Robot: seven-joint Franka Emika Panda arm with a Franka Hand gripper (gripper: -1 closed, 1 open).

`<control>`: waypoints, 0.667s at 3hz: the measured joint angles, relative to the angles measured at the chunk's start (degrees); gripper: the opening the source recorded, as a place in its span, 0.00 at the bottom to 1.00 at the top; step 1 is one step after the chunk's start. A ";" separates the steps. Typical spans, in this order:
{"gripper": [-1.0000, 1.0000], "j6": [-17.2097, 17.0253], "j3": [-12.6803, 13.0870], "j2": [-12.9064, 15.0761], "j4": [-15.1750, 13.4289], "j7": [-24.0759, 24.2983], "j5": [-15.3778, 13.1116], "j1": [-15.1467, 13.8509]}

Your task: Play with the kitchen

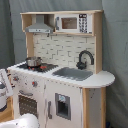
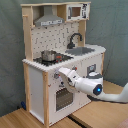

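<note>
The kitchen [image 1: 60, 75] [image 2: 60, 65] is a tall toy of light wood and white panels, seen in both exterior views. It has a hood [image 1: 39, 27], a small microwave [image 1: 75, 22], a black stovetop with a metal pot [image 1: 33, 62] [image 2: 49, 54], a grey sink [image 1: 74, 73] and a black faucet [image 1: 85, 59]. In the second exterior view my white arm reaches in from the lower right. My gripper [image 2: 60, 76] is up against the knob panel, just above the windowed oven door [image 2: 62, 97]. In the first exterior view only white arm parts [image 1: 4, 85] show at the left edge.
A dark curtain [image 2: 112, 30] hangs behind the kitchen. It stands on a wooden table [image 2: 30, 119], whose seam runs under my arm. Another white arm part [image 1: 21, 121] sits at the bottom of the first exterior view.
</note>
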 joint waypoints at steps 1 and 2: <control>1.00 -3.93 0.11 0.00 -0.78 0.02 0.00 4.23; 1.00 -6.35 -2.26 0.01 -3.36 -2.20 -0.02 7.73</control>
